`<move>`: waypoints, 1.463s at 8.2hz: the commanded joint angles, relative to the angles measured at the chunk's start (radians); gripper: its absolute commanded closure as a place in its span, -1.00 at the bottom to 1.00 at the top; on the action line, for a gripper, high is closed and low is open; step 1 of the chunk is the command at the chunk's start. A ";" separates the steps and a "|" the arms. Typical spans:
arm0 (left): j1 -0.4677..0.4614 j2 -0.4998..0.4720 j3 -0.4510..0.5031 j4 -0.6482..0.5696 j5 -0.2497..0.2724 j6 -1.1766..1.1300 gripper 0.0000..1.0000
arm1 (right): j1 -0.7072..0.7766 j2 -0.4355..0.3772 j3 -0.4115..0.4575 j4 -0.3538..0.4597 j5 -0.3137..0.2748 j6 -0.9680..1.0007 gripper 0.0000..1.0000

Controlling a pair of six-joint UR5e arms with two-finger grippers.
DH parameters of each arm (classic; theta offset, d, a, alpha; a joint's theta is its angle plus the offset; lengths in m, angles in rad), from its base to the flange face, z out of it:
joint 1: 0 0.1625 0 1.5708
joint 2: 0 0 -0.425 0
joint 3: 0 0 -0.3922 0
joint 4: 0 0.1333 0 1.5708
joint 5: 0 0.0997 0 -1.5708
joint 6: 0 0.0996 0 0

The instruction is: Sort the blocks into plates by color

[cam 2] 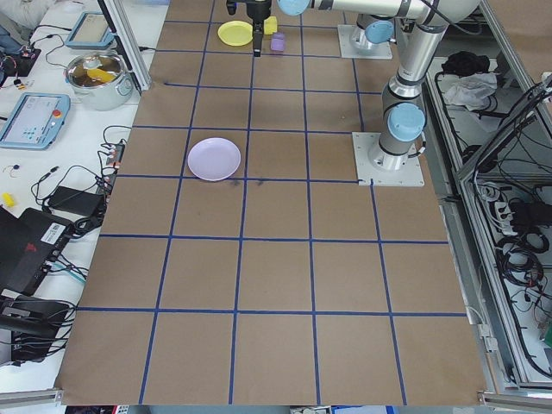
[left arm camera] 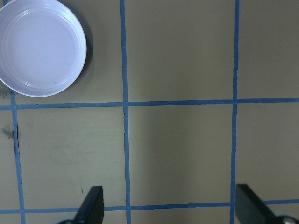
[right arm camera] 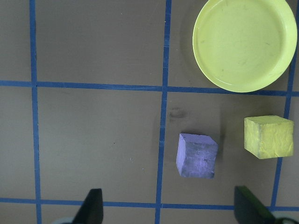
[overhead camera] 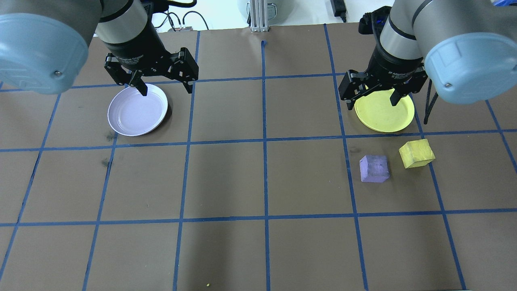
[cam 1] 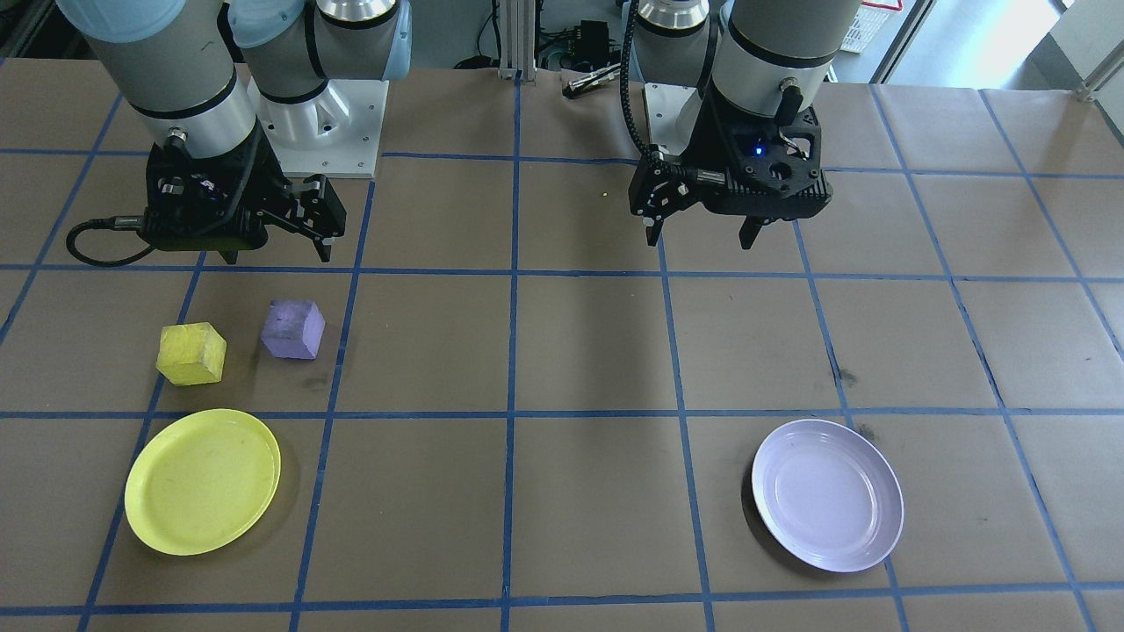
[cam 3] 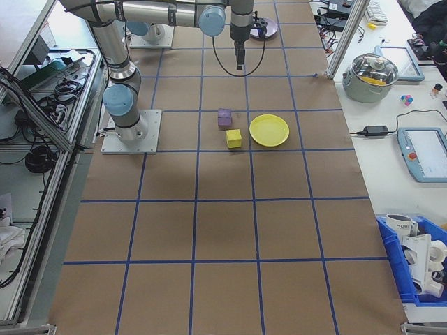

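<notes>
The yellow block (cam 1: pixel 191 354) and the purple block (cam 1: pixel 292 329) sit side by side on the table, just robot-side of the yellow plate (cam 1: pixel 202 481), which holds nothing. My right gripper (cam 1: pixel 278 256) hangs open and empty above the table near them; its wrist view shows the purple block (right arm camera: pixel 197 155), the yellow block (right arm camera: pixel 268 136) and the yellow plate (right arm camera: pixel 243 42) below. The lavender plate (cam 1: pixel 827 494) lies bare on the other side. My left gripper (cam 1: pixel 700 241) is open and empty, raised beside that plate (left arm camera: pixel 39 46).
Brown paper with a blue tape grid covers the table (overhead camera: pixel 262 182). Both arm base plates (cam 1: pixel 329 123) stand at the robot edge. A side bench carries a lidded pot (cam 3: pixel 376 73), tablets and cables. A blue bin (cam 3: pixel 419 265) sits off the table's corner.
</notes>
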 commanded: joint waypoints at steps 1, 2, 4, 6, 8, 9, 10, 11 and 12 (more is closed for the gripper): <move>-0.002 0.005 -0.028 0.002 0.002 0.000 -1.00 | 0.000 0.000 0.000 -0.001 0.000 0.000 -1.00; -0.002 0.007 -0.031 0.015 0.003 0.002 -1.00 | 0.000 0.000 0.000 -0.001 0.000 0.000 -1.00; -0.002 0.012 -0.033 0.029 0.003 0.005 -1.00 | -0.002 0.002 0.000 -0.003 -0.002 -0.002 -1.00; -0.002 0.004 -0.031 0.030 0.001 -0.001 -1.00 | -0.046 0.006 0.000 -0.008 0.003 -0.021 -1.00; -0.002 0.005 -0.033 0.030 0.001 0.000 -1.00 | -0.217 0.041 0.000 -0.044 0.016 -0.209 -1.00; -0.002 0.005 -0.034 0.030 0.001 0.000 -1.00 | -0.263 0.068 0.000 -0.064 0.013 -0.262 -1.00; -0.002 0.008 -0.034 0.030 0.001 0.002 -1.00 | -0.287 0.091 0.001 -0.061 -0.005 -0.273 -1.00; -0.002 0.008 -0.034 0.030 0.001 0.000 -1.00 | -0.314 0.138 0.000 -0.072 -0.031 -0.335 -1.00; -0.002 0.008 -0.034 0.030 0.001 0.000 -1.00 | -0.351 0.188 0.001 -0.122 -0.037 -0.444 -1.00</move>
